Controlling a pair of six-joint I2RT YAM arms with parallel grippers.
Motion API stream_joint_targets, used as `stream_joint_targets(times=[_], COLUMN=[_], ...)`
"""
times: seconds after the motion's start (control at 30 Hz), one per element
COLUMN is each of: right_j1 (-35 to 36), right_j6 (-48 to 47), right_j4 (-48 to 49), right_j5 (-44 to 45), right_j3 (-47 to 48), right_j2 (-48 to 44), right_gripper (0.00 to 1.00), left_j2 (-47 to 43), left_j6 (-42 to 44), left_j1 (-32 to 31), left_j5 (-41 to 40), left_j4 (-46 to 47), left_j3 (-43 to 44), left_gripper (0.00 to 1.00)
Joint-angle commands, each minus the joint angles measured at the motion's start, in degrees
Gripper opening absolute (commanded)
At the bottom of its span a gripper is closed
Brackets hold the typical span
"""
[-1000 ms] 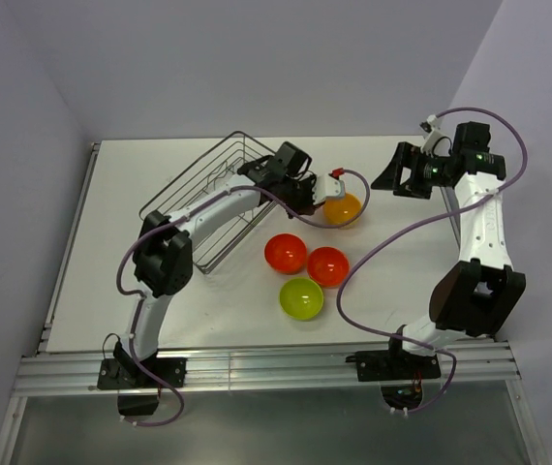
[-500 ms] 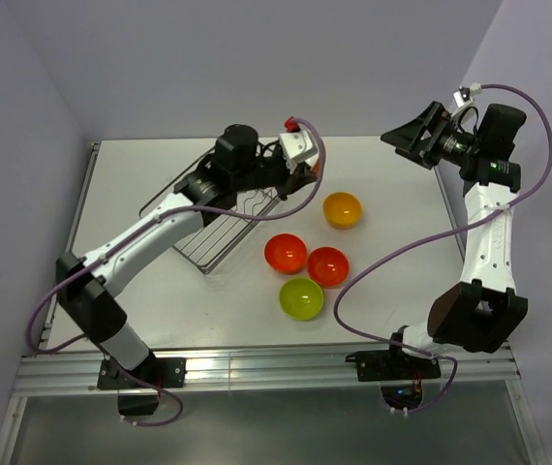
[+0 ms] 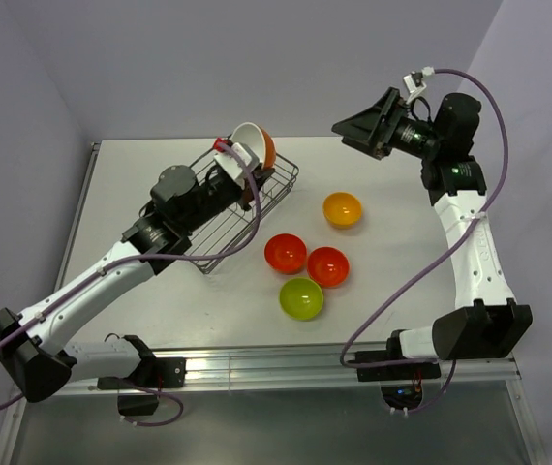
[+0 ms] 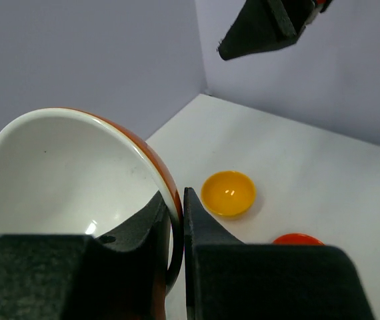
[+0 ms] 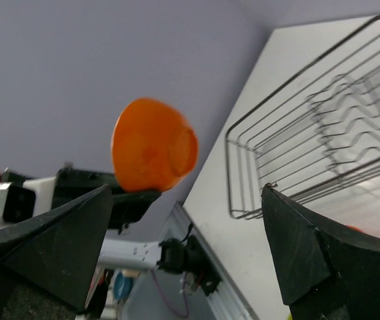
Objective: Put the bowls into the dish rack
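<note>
Begin with the largest: a pale flat bench (image 3: 402,291). On it, directly below the left gripper (image 4: 175,200), find the rectangular dark metal wire dish rack (image 3: 274,186) with wavy dividers; no bowl seen inside, though partly hidden by the arm.

Note the left gripper pressed together on the rim of the small round glossy plastic bowl, white inside and orange-red outside (image 3: 254,143). Held between both fingers (image 4: 203,233), tilted on its edge, and lifted, it seems, over the far part of the dish rack.

For a good placement after the handover, probably best to lower slowly, keep this bowl on edge, and aim the rim into one gap between the wavy wires. Release only when leaning against a divider; otherwise likely to fall flat or roll. Mind the thin pinch on a smooth rim: may slip with a quick wrist turn.

Bring the right gripper (image 3: 368,121), high to the right of the left gripper, spread wide and empty, in to take the bowl.

On the bench, right of and nearer than the left gripper, take later the yellow-orange bowl (image 3: 342,209), one red-orange bowl (image 3: 285,253), a second red-orange bowl (image 3: 327,265), and the lime green bowl (image 3: 301,298).
</note>
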Motion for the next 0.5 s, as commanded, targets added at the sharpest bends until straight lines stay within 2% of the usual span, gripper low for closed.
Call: stream_joint_targets(times=[0.0,0.03,0.27,0.47], right_j1=[6.39,7.54,17.12,23.37], right_j6=[3.23,2.7,-2.39,-2.93], right_j4=[5.46,4.07,-4.29,-5.35], right_j5=[1.03,1.81,10.25,11.66], right_j3=[0.09,1.05,7.21,8.88], right_j2=[-3.16,-2.72,0.09,2.02], right_gripper=[1.0,1.0,1.0,1.0], left_j2=[-4.81,-6.13,-6.58,-6.32], left_j6=[-1.38,-1.38,-3.75,-5.51], left_j1=[0.06,0.06,0.15,0.85], left_j5=[-4.97,-4.89,-2.17,-0.32], left_j4=[12.48,16.59,19.43,17.78], left_j3=[-3.91,-6.89,-9.9,-9.9], left_gripper=[0.0,0.0,0.0,0.0])
